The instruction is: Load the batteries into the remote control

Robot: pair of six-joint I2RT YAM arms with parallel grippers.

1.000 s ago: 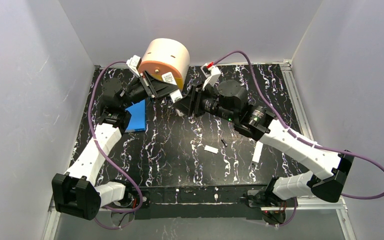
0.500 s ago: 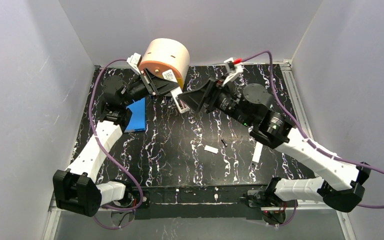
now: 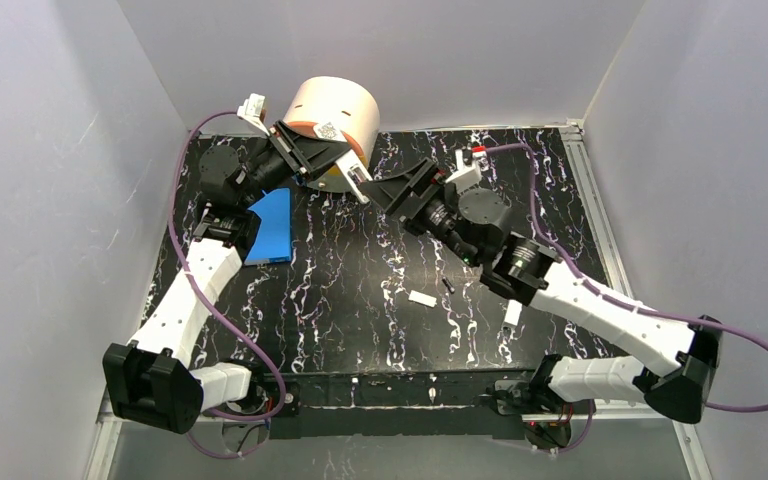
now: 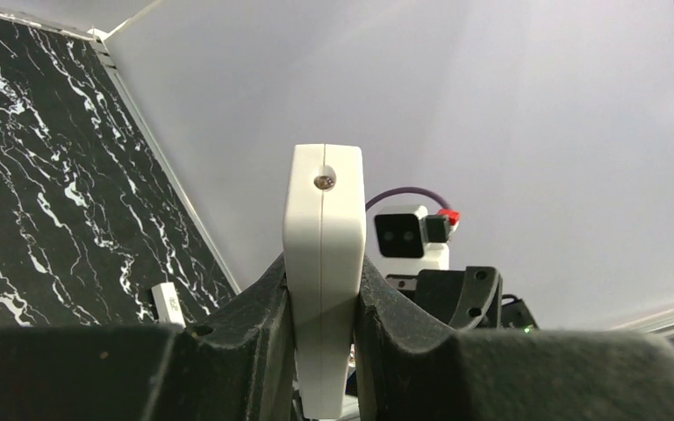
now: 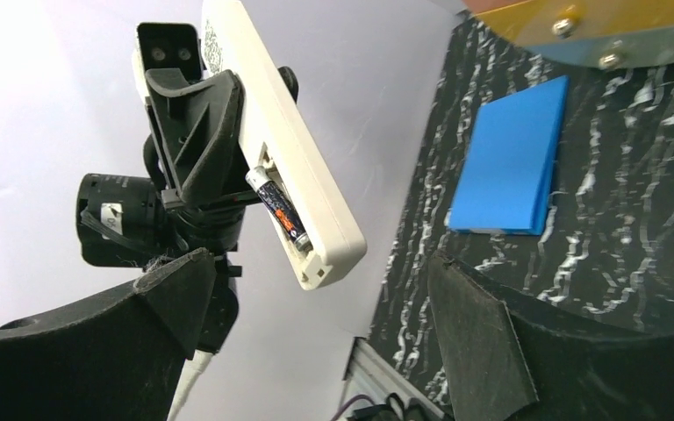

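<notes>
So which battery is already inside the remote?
The battery in the open compartment of the remote control, held up by the left gripper; the other battery lies loose on the table.

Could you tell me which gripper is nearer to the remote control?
Left. The left gripper is clamped on the remote control, holding it aloft; the right gripper stands open just beyond its uncovered end, not touching.

The remote control has its middle hidden inside the left gripper; the loose battery on the surface is too small for detail.
</notes>
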